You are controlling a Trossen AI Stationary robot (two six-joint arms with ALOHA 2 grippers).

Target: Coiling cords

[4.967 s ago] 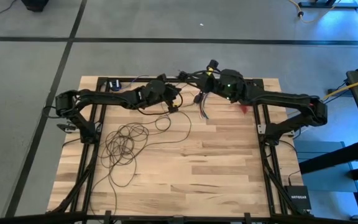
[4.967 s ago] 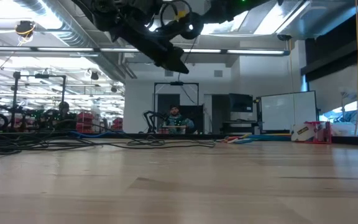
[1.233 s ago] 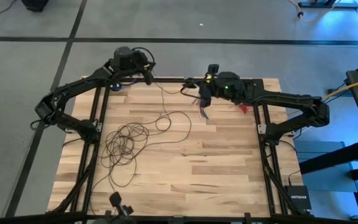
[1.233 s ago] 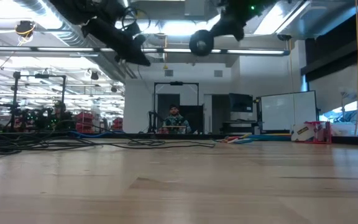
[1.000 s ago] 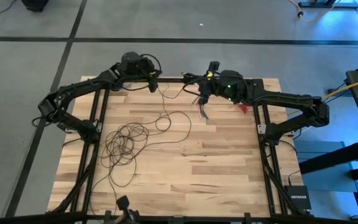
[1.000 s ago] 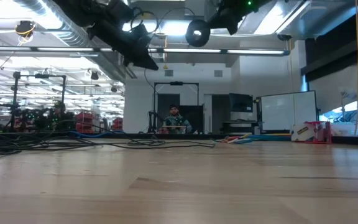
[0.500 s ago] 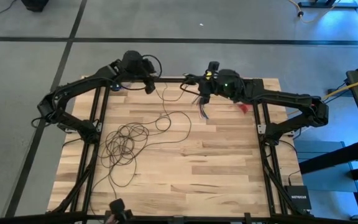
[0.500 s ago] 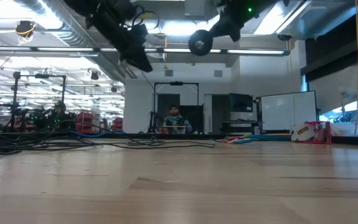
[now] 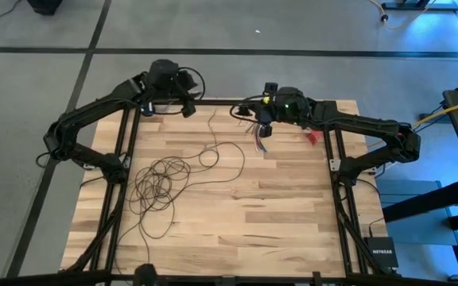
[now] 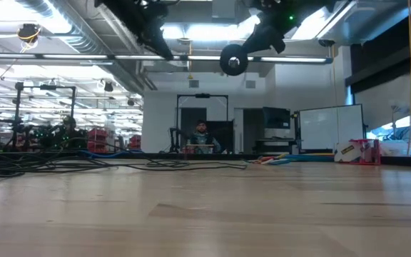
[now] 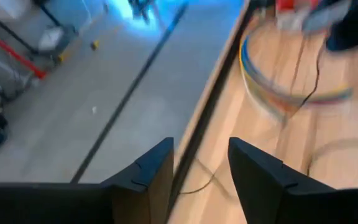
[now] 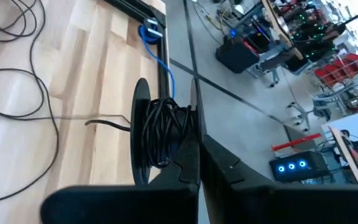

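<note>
Only a few turns of the cords (image 12: 166, 134) sat wound in the clamped right gripper (image 9: 265, 113); most still sprawled lower left; left gripper (image 11: 199, 163) gaped, empty.

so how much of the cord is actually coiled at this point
Done: a few turns of cord sit wound on the spool, which the right gripper holds shut at the table's far edge. In hand: the left gripper, fingers open and empty, is up at the far left edge. Left: most of the cord lies in loose loops on the table.
</note>
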